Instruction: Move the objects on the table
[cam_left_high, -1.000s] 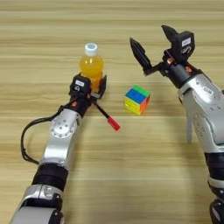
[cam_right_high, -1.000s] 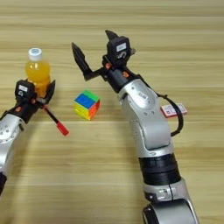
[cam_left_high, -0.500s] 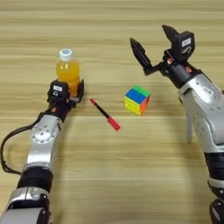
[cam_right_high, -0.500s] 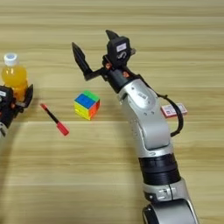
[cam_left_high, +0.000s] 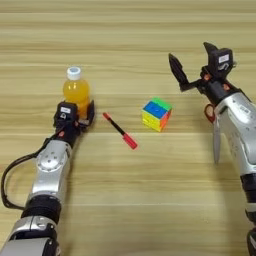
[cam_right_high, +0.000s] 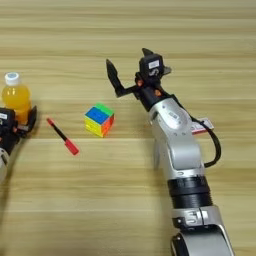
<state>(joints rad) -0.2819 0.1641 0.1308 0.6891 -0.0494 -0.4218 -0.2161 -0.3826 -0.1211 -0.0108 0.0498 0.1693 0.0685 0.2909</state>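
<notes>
Standing upright at the left of the wooden table (cam_left_high: 130, 30), a small bottle of orange drink (cam_left_high: 76, 91) with a white cap — the left gripper (cam_left_high: 75, 111) closed around its lower part, black fingers (cam_left_high: 90, 111) pressing against the lower body. Lying flat just to the right of it, apart from the bottle, a thin black pen (cam_left_high: 119, 130), red cap pointing toward the near edge and slanting down to the right. Sitting a little farther right, near the pen's capped end but not touching it, a multicoloured puzzle cube (cam_left_high: 156, 114), tilted on the planks. Hovering beyond the cube on the right side, the right gripper (cam_right_high: 128, 67) — two black fingers (cam_right_high: 113, 76) spread wide, grasping nothing.
</notes>
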